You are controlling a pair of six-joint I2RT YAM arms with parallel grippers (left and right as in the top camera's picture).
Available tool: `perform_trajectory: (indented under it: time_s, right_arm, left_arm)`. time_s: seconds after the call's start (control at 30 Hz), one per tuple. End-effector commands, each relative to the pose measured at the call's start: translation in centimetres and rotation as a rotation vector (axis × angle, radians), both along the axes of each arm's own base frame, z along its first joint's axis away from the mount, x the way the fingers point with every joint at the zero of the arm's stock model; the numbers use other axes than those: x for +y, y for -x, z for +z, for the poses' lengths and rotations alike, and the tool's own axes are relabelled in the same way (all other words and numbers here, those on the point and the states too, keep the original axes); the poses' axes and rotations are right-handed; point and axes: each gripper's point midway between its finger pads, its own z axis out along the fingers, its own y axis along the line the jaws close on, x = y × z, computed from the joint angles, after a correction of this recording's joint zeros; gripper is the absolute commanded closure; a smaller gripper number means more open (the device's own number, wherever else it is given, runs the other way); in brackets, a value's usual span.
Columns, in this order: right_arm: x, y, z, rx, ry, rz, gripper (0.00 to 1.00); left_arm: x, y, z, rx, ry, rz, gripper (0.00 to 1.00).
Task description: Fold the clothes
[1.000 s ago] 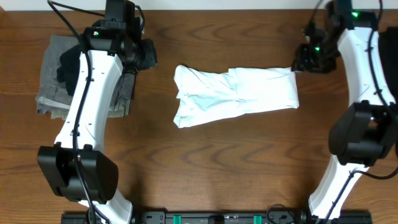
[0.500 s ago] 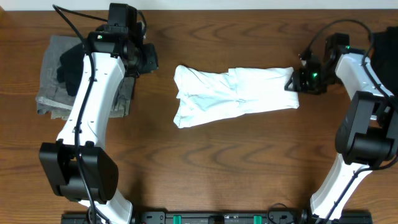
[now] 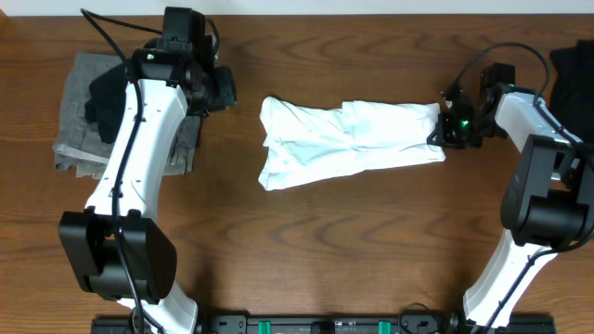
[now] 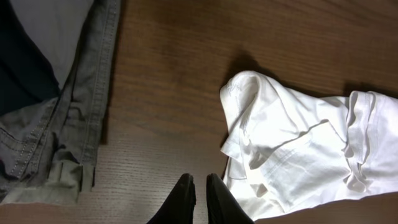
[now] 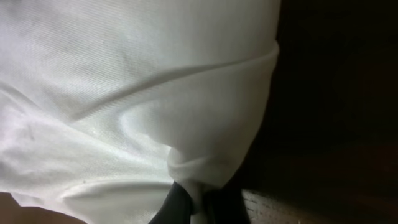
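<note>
At its right hem the soft, light shirt [image 3: 348, 141] seems pinched by the closed right gripper [image 5: 194, 200]; left gripper [image 4: 199, 190] closed, empty.

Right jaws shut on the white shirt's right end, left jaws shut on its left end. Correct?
No. The left gripper holds nothing: its jaws are shut above the bare table, between the white shirt and the grey clothes pile, as the left wrist view shows. The right gripper does have its jaws shut on the shirt's right end, as stated.
</note>
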Motion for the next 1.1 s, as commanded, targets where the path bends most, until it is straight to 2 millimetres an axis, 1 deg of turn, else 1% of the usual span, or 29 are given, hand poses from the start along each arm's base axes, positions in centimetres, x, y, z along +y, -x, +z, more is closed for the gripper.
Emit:
perform_trajectory:
  time_s: [0.0,0.07,0.23,0.33,0.43,0.53,0.6,0.67,0.73,0.77,0.83,0.93,1.0,1.07]
  right_arm:
    - [-2.6,-0.8,0.7,-0.016,0.028,-0.045,0.99]
    - [-4.1,-1.1,1.4,-0.020,0.042,-0.074,0.99]
    - [-9.1,-1.4,3.7,-0.013,0.108,-0.166,0.99]
    - [-11.4,-1.3,5.7,-0.013,0.117,-0.214,0.99]
    - [-12.8,-1.2,8.2,-0.010,0.116,-0.244,0.99]
    - [-13.2,-1.4,11.1,-0.020,0.117,-0.251,0.99]
    - [-12.5,-1.8,13.4,-0.039,0.105,-0.238,0.99]
    - [-11.4,-2.2,15.0,-0.058,0.089,-0.217,0.99]
    - [-9.5,-2.6,16.3,-0.073,0.069,-0.180,0.99]
    - [-8.5,-2.7,16.7,-0.074,0.066,-0.158,0.99]
    - [-6.4,-2.9,16.9,-0.069,0.062,-0.111,0.99]
    - [-2.5,-3.0,16.8,-0.059,0.057,-0.025,0.99]
    - [0.8,-3.1,16.8,-0.063,0.056,0.053,0.99]
    - [3.6,-3.0,16.8,-0.065,0.060,0.116,0.99]
  left_arm:
    - [0.3,0.0,0.3,-0.014,-0.014,-0.001,0.89]
    - [0.3,0.0,0.3,-0.014,-0.014,-0.001,0.89]
    - [0.3,0.0,0.3,-0.014,-0.014,-0.001,0.89]
    - [0.3,0.0,0.3,-0.014,-0.014,-0.001,0.89]
    - [0.3,0.0,0.3,-0.014,-0.014,-0.001,0.89]
    - [0.3,0.0,0.3,-0.014,-0.014,-0.001,0.89]
    - [0.3,0.0,0.3,-0.014,-0.014,-0.001,0.89]
    - [0.3,0.0,0.3,-0.014,-0.014,-0.001,0.89]
    - [0.3,0.0,0.3,-0.014,-0.014,-0.001,0.89]
    - [0.3,0.0,0.3,-0.014,-0.014,0.000,0.89]
    - [0.3,0.0,0.3,-0.014,-0.014,-0.001,0.89]
    - [0.3,0.0,0.3,-0.014,-0.014,-0.001,0.89]
    - [0.3,0.0,0.3,-0.014,-0.014,-0.001,0.89]
    - [0.3,0.0,0.3,-0.014,-0.014,-0.001,0.89]
